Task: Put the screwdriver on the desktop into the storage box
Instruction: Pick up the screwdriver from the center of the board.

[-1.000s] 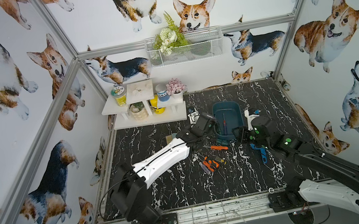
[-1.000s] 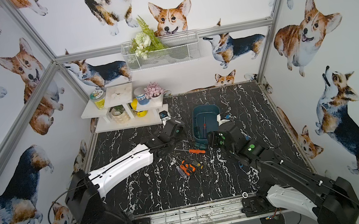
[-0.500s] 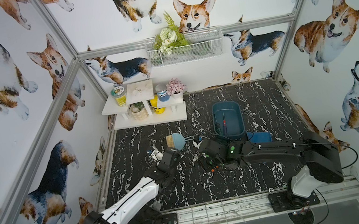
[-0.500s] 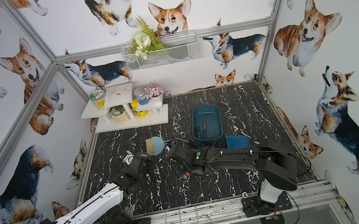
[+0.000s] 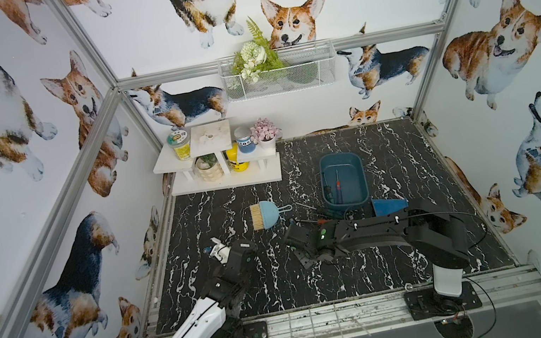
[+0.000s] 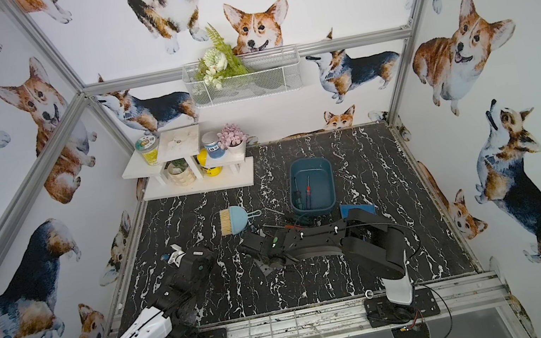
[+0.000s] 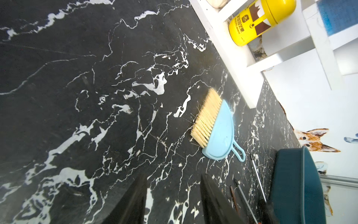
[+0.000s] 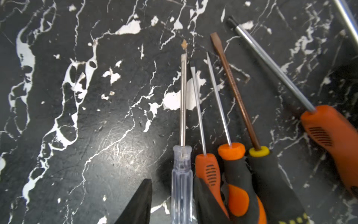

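The right claw [image 8: 171, 186] stood partly open, low over the desktop [image 5: 262, 283]. It straddled the clear-handled screwdriver [image 8: 182, 164], not clamped yet. One finger looked pressed up against the orange-handled screwdriver [image 8: 208, 168] beside it. The left claw [image 7: 173, 178] hung open and empty, left of centre. The screwdrivers lay side by side, just near of the storage box [image 5: 348, 203], with two tools [image 5: 337, 186] inside. My judgement: light, stiff, with a smooth handle likely to roll or slip. Best gripped across the fat handle, not the thin shaft.
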